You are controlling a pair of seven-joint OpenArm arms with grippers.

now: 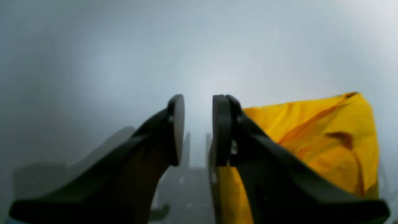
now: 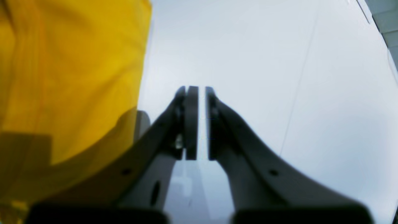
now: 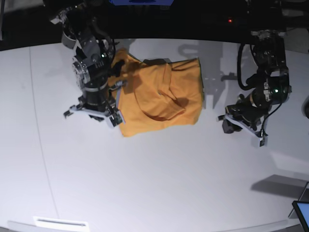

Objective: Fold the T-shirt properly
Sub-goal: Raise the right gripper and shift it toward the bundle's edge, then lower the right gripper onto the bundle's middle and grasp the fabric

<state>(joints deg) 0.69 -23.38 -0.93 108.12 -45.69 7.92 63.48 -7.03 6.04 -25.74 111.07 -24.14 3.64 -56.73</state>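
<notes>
You have one T-shirt (image 3: 159, 96), orange-yellow, lying partly folded near the worktop's (image 3: 154, 183) far edge. Your base view shows its whole outline; each wrist view catches only an edge. Two grippers: the right gripper (image 2: 199, 123) sits just beside the shirt, jaws a narrow slit apart, empty. The left gripper (image 1: 198, 130) stands apart from it, parted, holding nothing.

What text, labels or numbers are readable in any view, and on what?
None are readable.
T-shirt: plain, no print or tag showing.
Table: a pale strip near the front edge, too small to tell if it bears text.
Screen corner at lower right: nothing legible.
</notes>
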